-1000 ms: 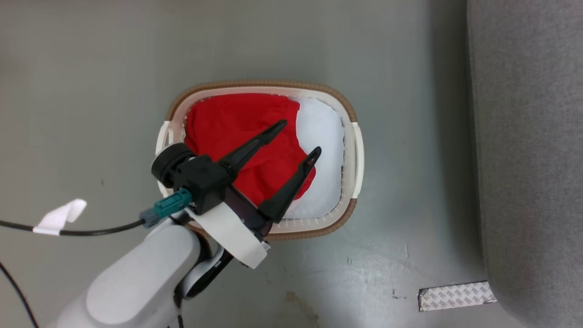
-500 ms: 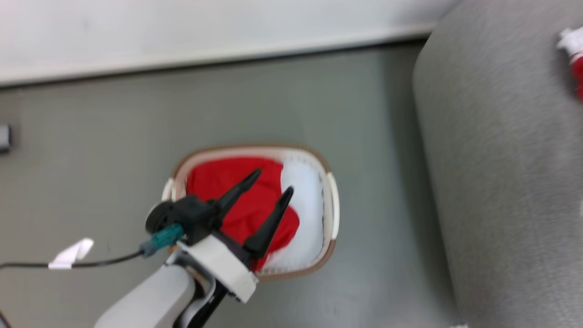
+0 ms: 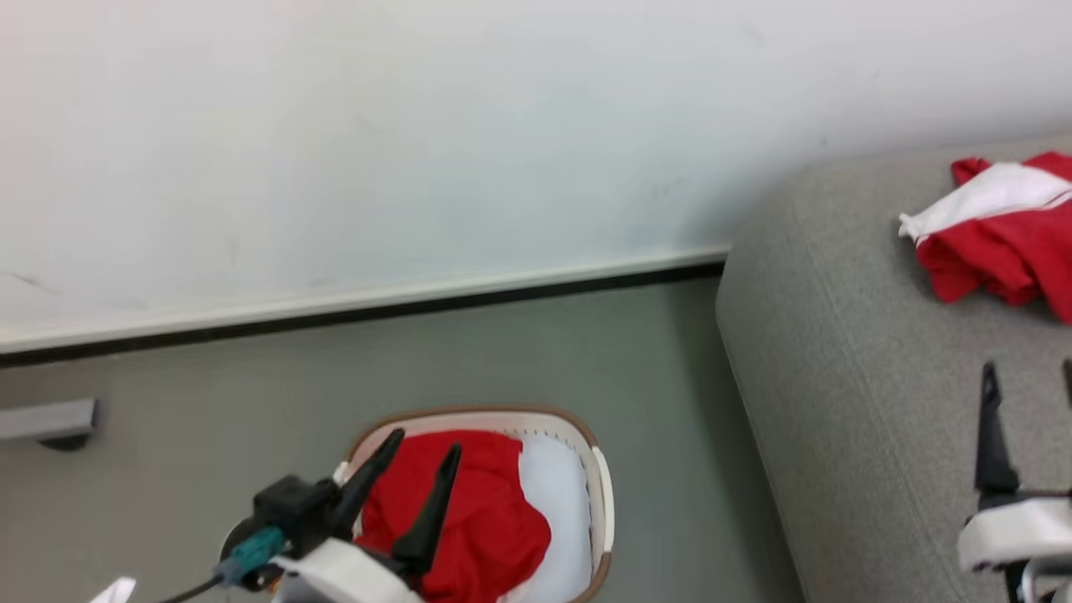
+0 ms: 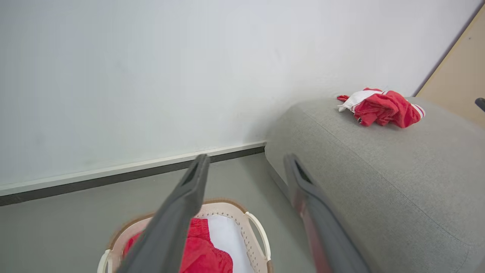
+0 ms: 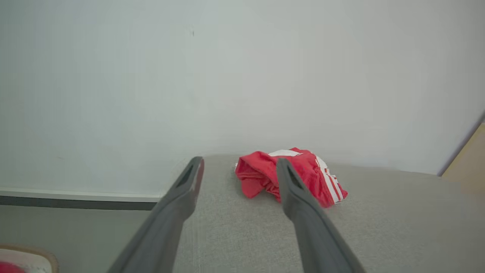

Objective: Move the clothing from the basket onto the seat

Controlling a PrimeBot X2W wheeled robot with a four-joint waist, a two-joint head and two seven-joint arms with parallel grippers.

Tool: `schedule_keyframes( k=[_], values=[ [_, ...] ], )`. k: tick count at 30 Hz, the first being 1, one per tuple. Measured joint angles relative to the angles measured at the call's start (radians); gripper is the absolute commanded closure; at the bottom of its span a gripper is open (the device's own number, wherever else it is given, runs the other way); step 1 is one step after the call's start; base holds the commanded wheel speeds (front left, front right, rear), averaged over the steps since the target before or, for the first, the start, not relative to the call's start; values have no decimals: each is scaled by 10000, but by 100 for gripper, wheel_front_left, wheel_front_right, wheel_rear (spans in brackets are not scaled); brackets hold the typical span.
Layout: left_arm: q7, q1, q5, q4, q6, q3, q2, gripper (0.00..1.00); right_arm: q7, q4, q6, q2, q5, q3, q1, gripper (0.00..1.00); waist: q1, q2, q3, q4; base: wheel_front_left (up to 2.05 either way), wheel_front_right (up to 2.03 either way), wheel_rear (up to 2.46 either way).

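The left gripper (image 3: 423, 445) hangs wide open and empty over the basket (image 3: 600, 494), above red clothing (image 3: 477, 519) heaped toward its left wall. Right of the basket, a strip of floor (image 3: 670, 402) meets the rounded edge of the seat (image 3: 837, 377). There the right gripper (image 3: 1028, 373) spreads empty, with a second garment (image 3: 997, 243) lying farther back.

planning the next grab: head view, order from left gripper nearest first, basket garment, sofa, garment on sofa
From the left gripper:
1. Red garment, in the basket, by its fingers.
2. Grey sofa, to the right.
3. Red-and-white garment, far right on the sofa.
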Motion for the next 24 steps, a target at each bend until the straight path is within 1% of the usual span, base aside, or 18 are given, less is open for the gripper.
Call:
schedule_keyframes(
  k=[2,4,6,10,15,19,24],
  values=[
    [0,466,355,46,12,541,-153,0,2,-263,0,8,322,439,515,0,0,0,-296,64,0,0,0],
    [0,1005,658,42,65,1216,-422,0,2,-495,0,25,535,974,1028,0,1,0,-563,131,0,0,0],
    [0,1521,1101,65,-2,1735,-646,0,0,-663,0,56,943,1338,1476,0,1,0,-798,198,0,0,0],
    [0,2321,1808,240,-337,2638,-1141,0,0,-1007,0,38,1557,1781,2125,0,1,0,-1133,317,0,0,0],
    [0,2872,2516,483,-779,3685,-1693,0,0,-1193,0,42,2031,2096,2568,0,2,0,-1374,366,0,0,0],
    [0,3211,3030,556,-1045,4498,-2084,0,0,-1032,0,58,2098,2456,2917,0,3,0,-1545,389,0,0,0],
    [0,3411,3513,598,-1356,5381,-2462,0,0,-848,0,52,2169,2598,3001,0,4,0,-1637,435,0,0,0]
  ],
)
